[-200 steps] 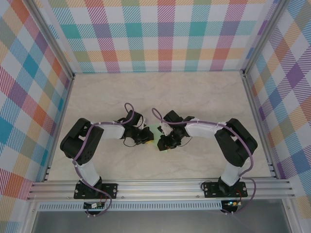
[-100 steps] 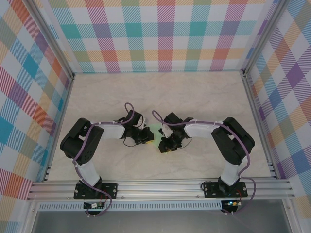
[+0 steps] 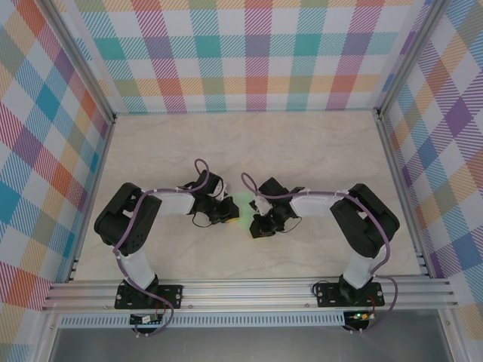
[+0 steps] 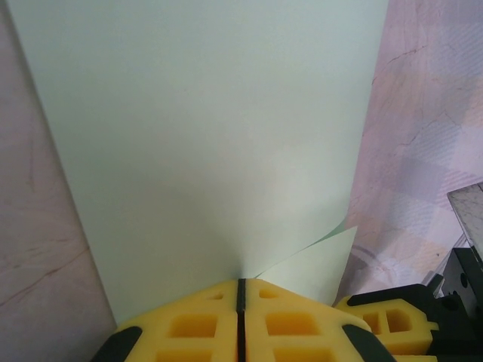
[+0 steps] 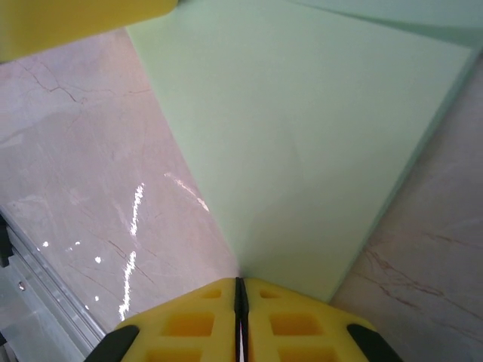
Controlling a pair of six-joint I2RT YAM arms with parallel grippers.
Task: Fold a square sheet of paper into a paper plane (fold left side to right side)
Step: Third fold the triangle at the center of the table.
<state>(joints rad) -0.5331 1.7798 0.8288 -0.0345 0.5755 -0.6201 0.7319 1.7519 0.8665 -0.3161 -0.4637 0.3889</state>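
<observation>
The green paper sheet sits in the middle of the table between both arms, a 2nd layer peeking at one corner. New bit: my R gripper is just closing on the sheet's edge; a sec ago it was a bit apart. L gripper is pinched on its edge too. So both are on it & I think the left-to-right fold can go on. Checked walls box it all in.

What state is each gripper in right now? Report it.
Left gripper: closed, pinching the green paper.
Right gripper: closing on the same paper's edge.
</observation>
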